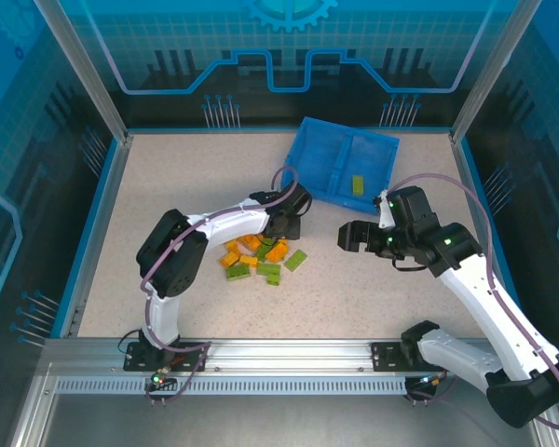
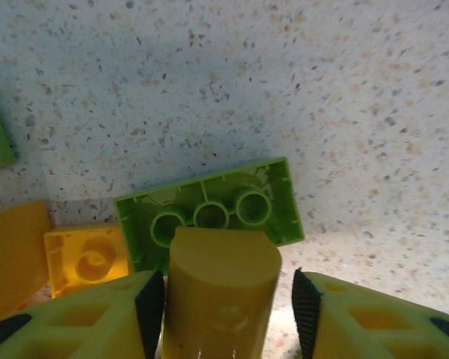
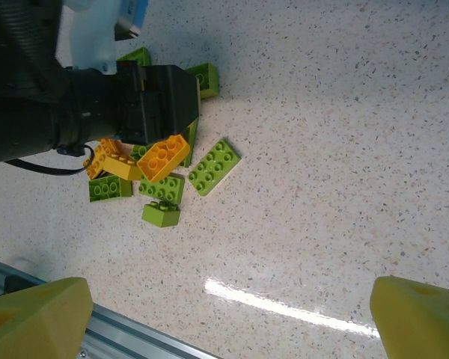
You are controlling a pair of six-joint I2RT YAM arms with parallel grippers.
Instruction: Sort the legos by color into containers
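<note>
Orange lego (image 2: 221,292) lengthwise between left fingers (image 2: 82,321) — grip unclear; right fingers (image 3: 37,310) spread wide.

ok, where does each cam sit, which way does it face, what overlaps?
Top external: above and behind the robot, looking down on table, tray and lego pile; left arm and right arm show.
Left wrist: close over table, facing down; left gripper straddles an orange brick.
Right wrist: facing the pile; right gripper, its fingertips at the bottom corners.
Shared: all see the pile.
</note>
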